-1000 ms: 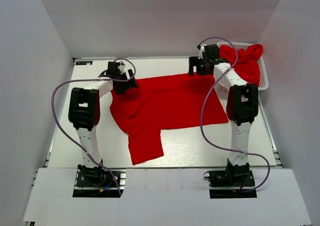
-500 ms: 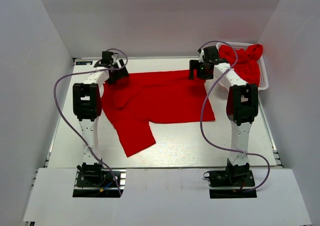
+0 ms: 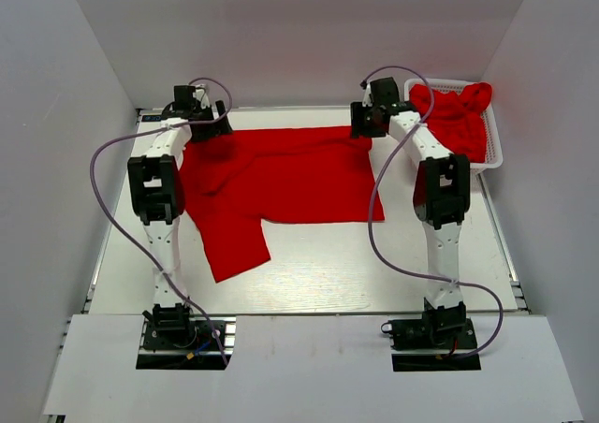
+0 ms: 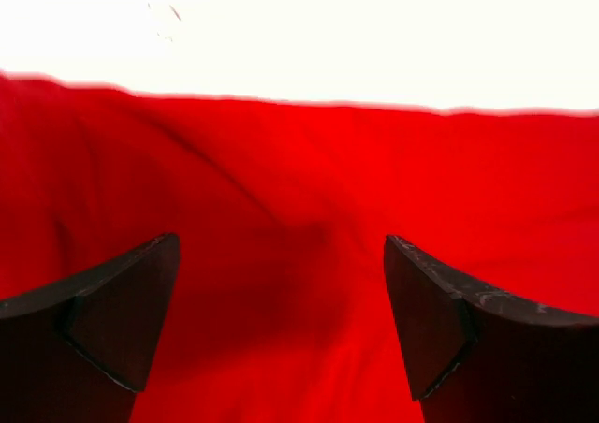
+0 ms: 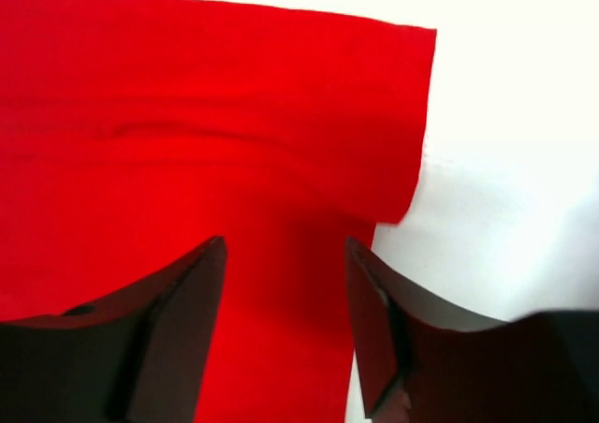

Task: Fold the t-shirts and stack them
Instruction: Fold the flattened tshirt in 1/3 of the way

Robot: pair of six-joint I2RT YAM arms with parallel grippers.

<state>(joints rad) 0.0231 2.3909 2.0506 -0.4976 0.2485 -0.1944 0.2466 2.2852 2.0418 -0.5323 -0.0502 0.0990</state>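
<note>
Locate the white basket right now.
The white basket sits in the far right corner of the table in the top external view, just right of the right gripper, a crumpled red t-shirt piled inside.

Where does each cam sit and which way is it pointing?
Top external: fixed above and behind the arms, looking down at the table; both arms show whole, bases at bottom.
Left wrist: on the left wrist, looking down past the open left gripper at the spread t-shirt and bare table beyond.
Right wrist: on the right wrist, looking past the half-open right gripper at that shirt's corner.
Shared: all three show the spread t-shirt; only the top view shows the basket.
</note>
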